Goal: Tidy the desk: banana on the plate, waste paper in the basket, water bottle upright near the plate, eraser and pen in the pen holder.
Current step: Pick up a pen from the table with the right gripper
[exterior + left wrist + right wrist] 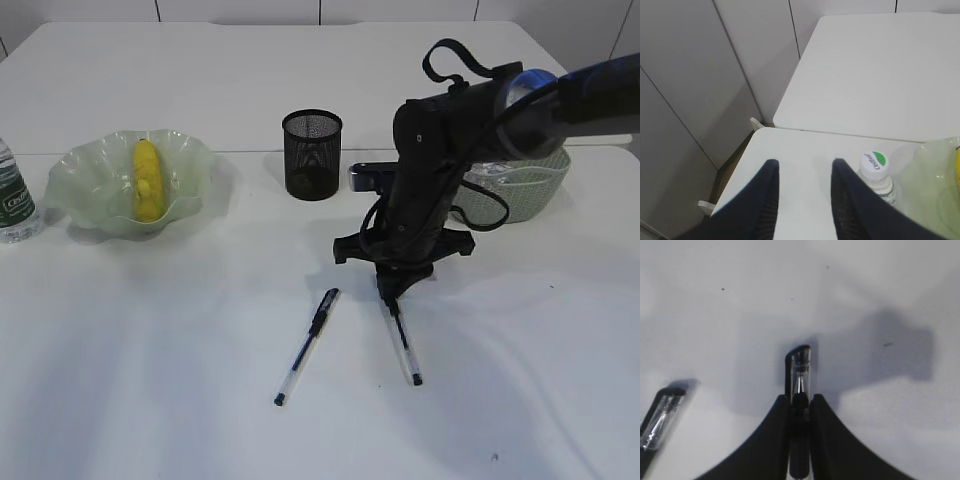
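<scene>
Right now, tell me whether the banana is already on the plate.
Yes, the yellow banana lies inside the wavy green plate at the left of the exterior view.

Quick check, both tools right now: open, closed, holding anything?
Left tool: open, holding nothing, raised high above the table.
Right tool: closed on a pen lying on the table.

Showing yellow on the curved banana (147,179), pale translucent green on the ruffled glass plate (80,170), black mesh on the round wire pen holder (312,154).
</scene>
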